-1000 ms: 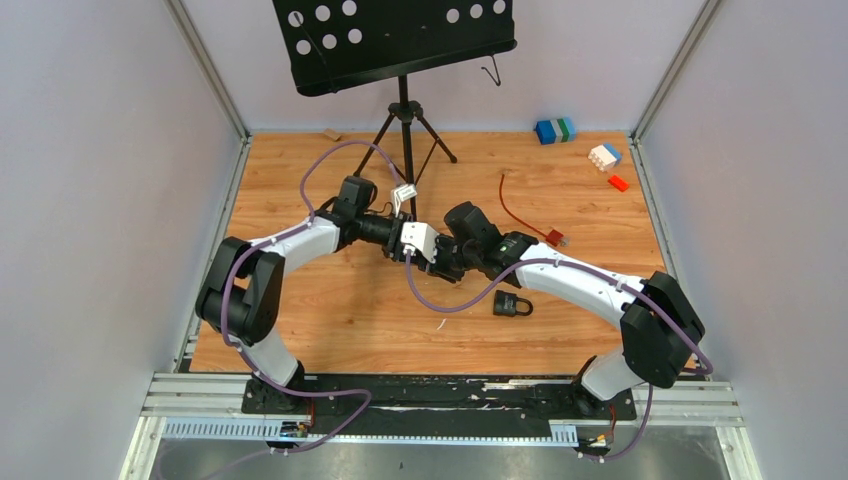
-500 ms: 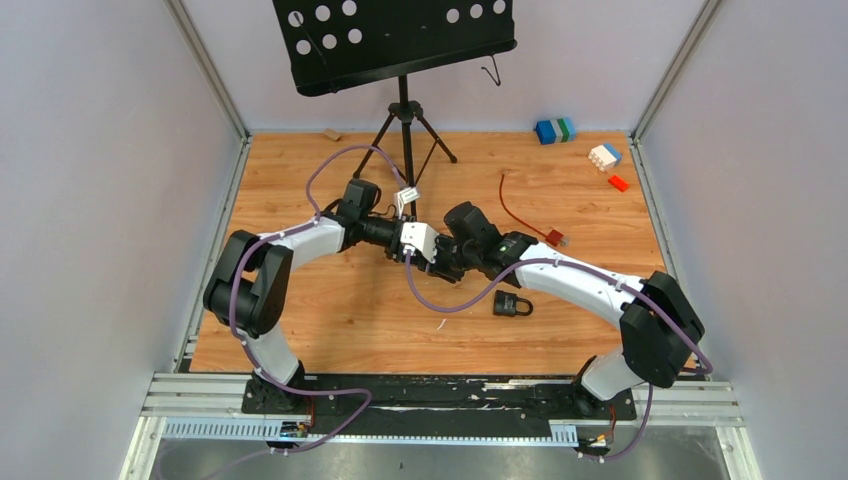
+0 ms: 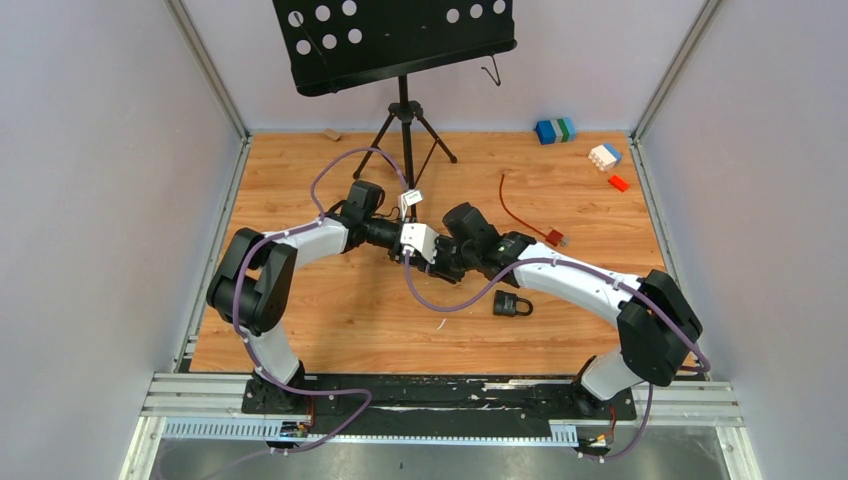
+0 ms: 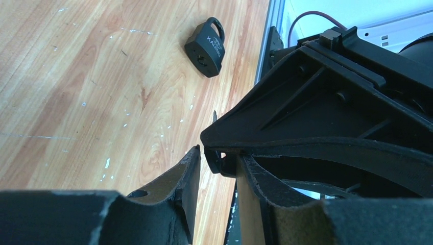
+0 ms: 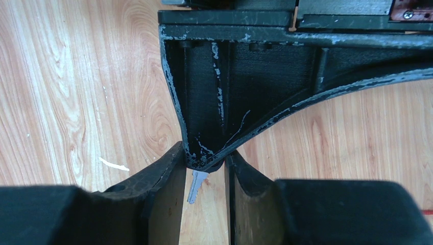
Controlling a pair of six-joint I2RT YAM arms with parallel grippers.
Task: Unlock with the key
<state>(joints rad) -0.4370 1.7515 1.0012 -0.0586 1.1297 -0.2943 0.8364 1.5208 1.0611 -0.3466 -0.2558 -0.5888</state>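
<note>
My two grippers meet tip to tip at mid-table, crossed at right angles. My right gripper [image 3: 447, 262] [image 5: 204, 153] is shut on the black head of the key, whose silver blade [image 5: 196, 186] points back between its fingers. My left gripper [image 3: 434, 254] [image 4: 218, 155] is narrowly open round the same key head [image 4: 220, 161], with a thin gap at one finger. The black padlock [image 3: 512, 305] lies flat on the wood to the right of and nearer than the grippers. It also shows in the left wrist view [image 4: 205, 47]. Its shackle looks closed.
A music stand [image 3: 400, 40] with tripod legs stands at the back centre. A red cable [image 3: 520, 215] lies right of the grippers. Toy bricks [image 3: 555, 130] [image 3: 604, 155] [image 3: 618, 183] sit at the back right. A purple cable loops under the wrists. A white scrap [image 5: 115, 164] lies on the wood.
My left arm has shifted a little to the right, and its gripper has partly closed. The right arm and the padlock have not moved.
</note>
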